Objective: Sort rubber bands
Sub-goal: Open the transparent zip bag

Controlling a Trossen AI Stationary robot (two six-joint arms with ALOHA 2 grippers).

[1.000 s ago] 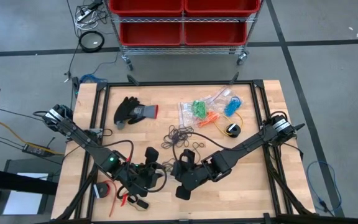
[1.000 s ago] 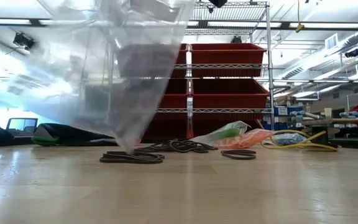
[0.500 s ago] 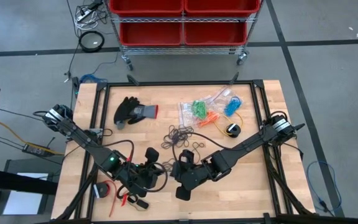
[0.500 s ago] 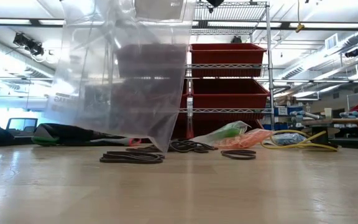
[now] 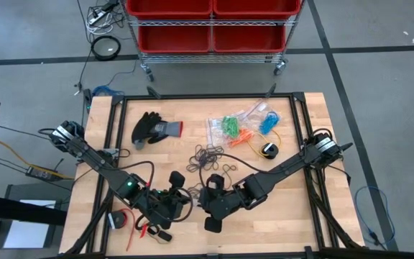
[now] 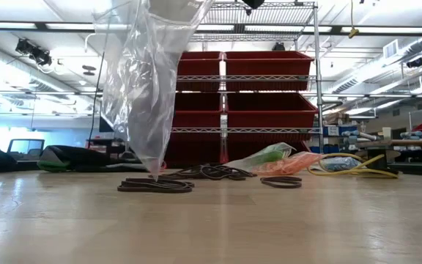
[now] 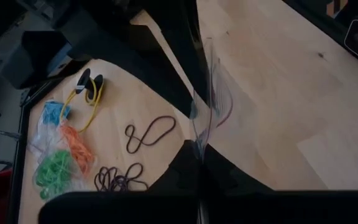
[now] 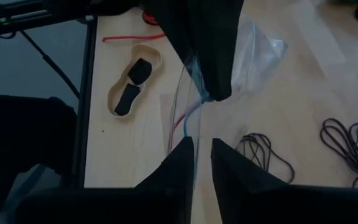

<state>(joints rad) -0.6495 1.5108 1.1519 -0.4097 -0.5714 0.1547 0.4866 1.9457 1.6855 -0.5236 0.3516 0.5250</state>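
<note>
A clear plastic bag (image 6: 152, 95) hangs near the table's front middle, between my two grippers. My left gripper (image 5: 185, 196) is shut on it. My right gripper (image 5: 204, 194) faces it from the right, its fingers a little apart, with the bag's edge (image 8: 190, 134) running into the gap. Black rubber bands (image 5: 208, 155) lie in a loose pile mid-table, and one loop (image 7: 149, 132) lies apart. Green (image 5: 228, 126), orange (image 5: 241, 134) and blue (image 5: 268, 122) bands lie in clear bags toward the far right. My left gripper pinches the bag's top edge (image 7: 202, 140) between its two shut fingers, slanting down from the table's left. The bag hangs below as a narrow cone, its tip (image 6: 152, 173) down by the black bands (image 6: 156, 185). My right gripper: I cannot tell whether its finger (image 8: 182, 162) touches the bag's edge.
A black glove (image 5: 155, 128) lies at the far left. A yellow cable with a black end (image 5: 264, 149) lies right of the bands. A red thing (image 5: 121, 219) and a wooden tray (image 8: 132, 84) sit by the near left edge. Red bins (image 5: 210, 21) stand beyond the table.
In the low view the bag, spread wide a second ago, has drawn in to a narrow cone hanging from its top. Both arms have stayed where they were.
</note>
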